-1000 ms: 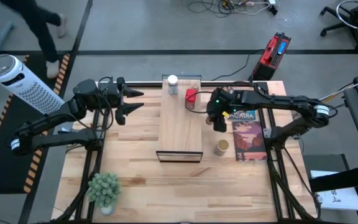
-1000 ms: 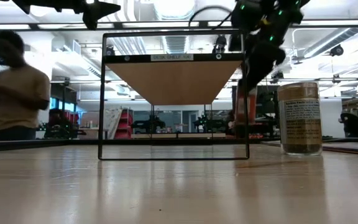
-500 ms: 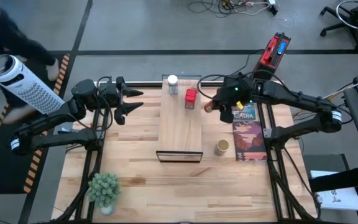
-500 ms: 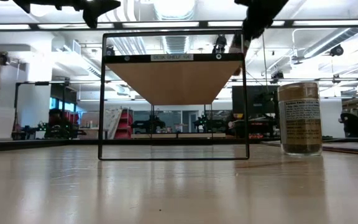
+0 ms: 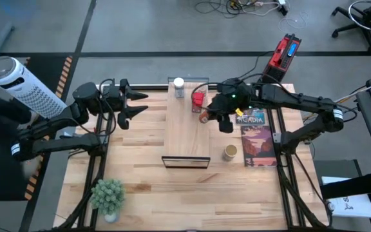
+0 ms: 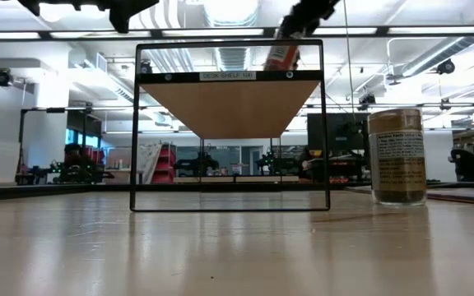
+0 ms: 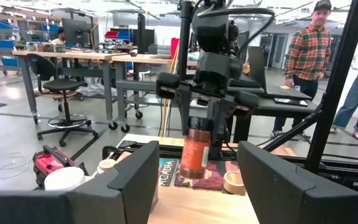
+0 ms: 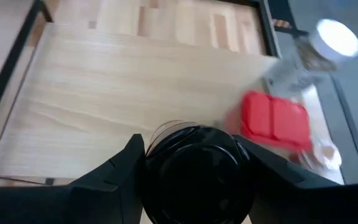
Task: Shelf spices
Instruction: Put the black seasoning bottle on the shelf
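Since the earlier frame, the right gripper [image 5: 206, 116] carries the dark black-lidded jar [image 7: 197, 148] left over the shelf [image 5: 187, 129], apparently tilted; placement lies farther left. Left gripper [image 5: 134, 105] waits wide, left of the shelf.

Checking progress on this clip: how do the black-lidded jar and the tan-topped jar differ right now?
The black-lidded jar hangs in the right gripper, above the shelf; the tan-topped jar stands untouched on the table, beside the shelf. The black-lidded jar holds reddish spice; the tan-topped jar's contents look brownish. The tan-topped jar looks wider. Neither rests on the shelf yet.
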Robot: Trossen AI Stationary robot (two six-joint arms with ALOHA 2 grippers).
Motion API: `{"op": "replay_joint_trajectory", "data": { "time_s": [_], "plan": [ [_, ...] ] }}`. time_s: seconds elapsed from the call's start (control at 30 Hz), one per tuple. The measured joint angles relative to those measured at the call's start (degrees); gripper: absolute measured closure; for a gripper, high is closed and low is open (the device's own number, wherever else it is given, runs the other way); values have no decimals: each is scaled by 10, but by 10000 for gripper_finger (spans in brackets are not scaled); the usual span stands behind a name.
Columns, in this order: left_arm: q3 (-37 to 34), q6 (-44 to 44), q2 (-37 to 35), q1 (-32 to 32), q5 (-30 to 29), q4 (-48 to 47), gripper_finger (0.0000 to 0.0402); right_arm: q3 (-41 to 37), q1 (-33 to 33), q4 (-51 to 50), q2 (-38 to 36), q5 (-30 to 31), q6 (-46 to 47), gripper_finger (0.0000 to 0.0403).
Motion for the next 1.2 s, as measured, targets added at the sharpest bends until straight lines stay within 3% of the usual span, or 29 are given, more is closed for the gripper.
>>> {"op": "replay_joint_trajectory", "data": {
  "time_s": [0.47,0.77,1.2],
  "plan": [
    [0,-2,-13,0,0,0,198,127,17,-4,140,-14,-75,215],
    [0,-2,-15,0,0,-1,194,259,7,-50,246,-9,-133,215],
    [0,-2,-21,0,0,-17,198,436,-42,-166,369,28,-111,213]
  ]
}}
